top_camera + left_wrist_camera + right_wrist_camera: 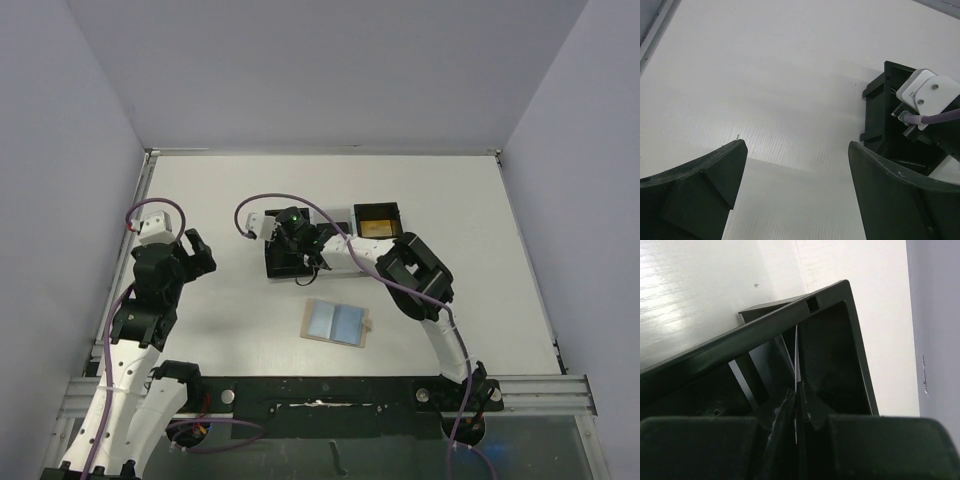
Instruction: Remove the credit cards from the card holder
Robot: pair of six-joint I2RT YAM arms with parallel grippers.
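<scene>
One thin card (796, 360) sits pinched in the right gripper (796, 407) inside the black tray (830, 355), while the left gripper (797, 152) gapes wide apart.

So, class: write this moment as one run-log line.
right gripper: shut on card, over black tray | left gripper: open, holding nothing | card holder: lying open

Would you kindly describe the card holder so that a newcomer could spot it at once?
On the white table, look to the near middle, between the arms' bases and the black tray. The card holder lies there open and flat, touching nothing. Unlike the tray and the black box further back, it is tan-edged with two blue-grey panels facing up.
</scene>
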